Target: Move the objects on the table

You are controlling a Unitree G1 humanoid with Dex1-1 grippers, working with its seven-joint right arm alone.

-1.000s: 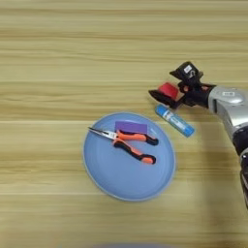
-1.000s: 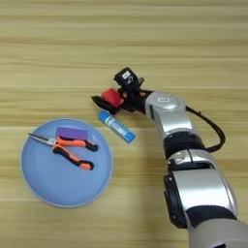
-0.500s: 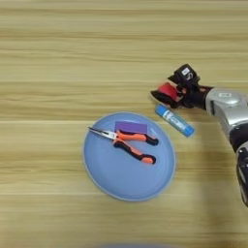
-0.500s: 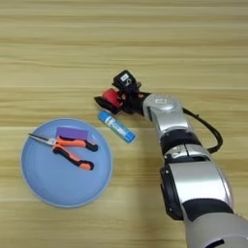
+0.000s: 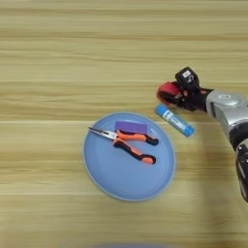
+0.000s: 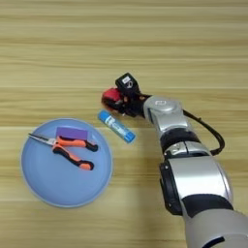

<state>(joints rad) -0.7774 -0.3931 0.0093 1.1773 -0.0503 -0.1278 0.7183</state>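
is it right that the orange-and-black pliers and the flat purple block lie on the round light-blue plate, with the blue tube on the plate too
Not quite. The blue tube with white label lies on the wooden table, right of the round light-blue plate, as the right eye view shows. The orange-and-black-handled pliers and flat purple block are on the plate.

light wood-grain striped tabletop point(image 5: 58, 58) fills view. directly on it: round light-blue plate point(image 5: 121, 181) twd near edge, blue tube w/ white label point(image 5: 175, 120) just right of plate, small red cube point(image 5: 167, 90) beyond tube.
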